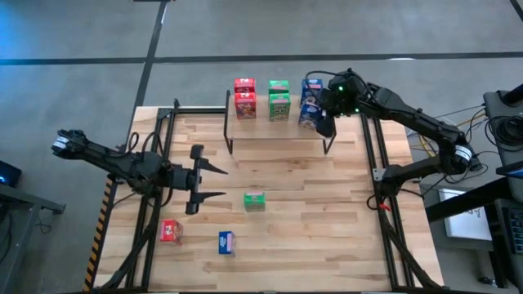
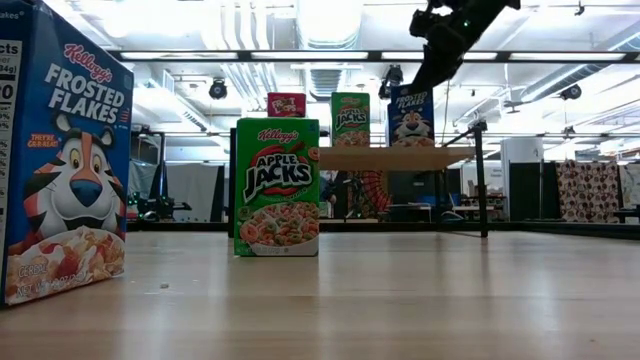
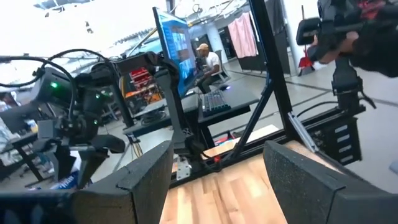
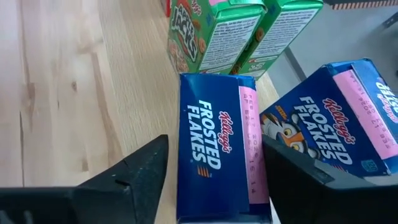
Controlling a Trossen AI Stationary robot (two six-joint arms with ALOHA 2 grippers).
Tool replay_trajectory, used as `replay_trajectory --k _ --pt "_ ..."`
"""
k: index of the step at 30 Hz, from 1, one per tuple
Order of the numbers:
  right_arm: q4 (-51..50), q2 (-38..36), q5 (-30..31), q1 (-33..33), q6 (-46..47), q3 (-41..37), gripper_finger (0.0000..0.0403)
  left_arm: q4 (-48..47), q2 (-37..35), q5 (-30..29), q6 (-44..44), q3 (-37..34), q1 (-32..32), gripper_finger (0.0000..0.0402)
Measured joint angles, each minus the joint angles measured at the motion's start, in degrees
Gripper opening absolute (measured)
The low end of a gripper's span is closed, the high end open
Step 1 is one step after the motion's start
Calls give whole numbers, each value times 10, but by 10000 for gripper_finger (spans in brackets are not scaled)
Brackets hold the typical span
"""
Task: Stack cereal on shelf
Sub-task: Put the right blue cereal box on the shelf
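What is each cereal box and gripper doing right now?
shelf: holds six boxes.
loose green box: upright on table.
loose red box: on table.
loose blue box: upright on table.
left gripper: open, empty.
right gripper: open, astride shelved blue box.

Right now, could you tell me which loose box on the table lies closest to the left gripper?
The green box, just beyond the open left gripper; the red and blue ones lie farther.

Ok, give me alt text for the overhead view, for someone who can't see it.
The right claw hovers open over two blue cereal boxes at the shelf's right end, beside two green boxes and two red boxes. On the table, a green box, a red box and a blue box wait near the open left claw.
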Motion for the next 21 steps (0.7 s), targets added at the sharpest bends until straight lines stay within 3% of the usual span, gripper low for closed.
replay_trajectory --k 4,9,13,21 --pt "-7 -1 0 0 29 29 246 0 0 -15 32 0 0 235" --pt "-21 -2 -4 9 68 69 245 0 0 -92 68 0 0 235" --pt "-25 -6 -7 37 96 92 231 0 0 -148 87 0 0 235" --pt "-50 -25 -3 128 145 76 175 -26 0 -153 112 0 0 235"
